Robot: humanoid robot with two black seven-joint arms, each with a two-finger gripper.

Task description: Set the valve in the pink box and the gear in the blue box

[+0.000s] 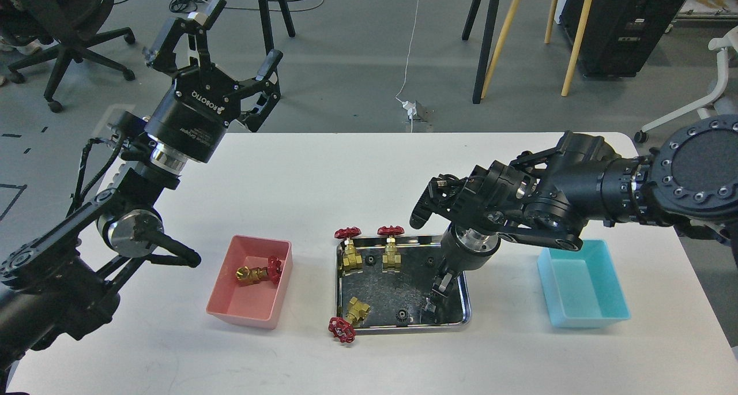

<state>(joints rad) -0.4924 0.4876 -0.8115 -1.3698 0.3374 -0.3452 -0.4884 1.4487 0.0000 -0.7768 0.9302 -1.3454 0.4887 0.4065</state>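
The left hand [222,55] is raised above the bench's [323,170] far left edge, fingers spread wide and empty. The pink box [277,303] holds one valve [258,272] lying on its side. In the steel tray [461,320] three more valves show: two lying at the back, one at the front with its red wheel hanging over the rim. Small black gears lie there too; one gear [402,315] is plain, others are hard to count in the reflections. The right hand [436,294] points down into the tray, fingers slightly parted; whether it grips anything is unclear. The blue box [582,320] has its back edge hidden by the arm.
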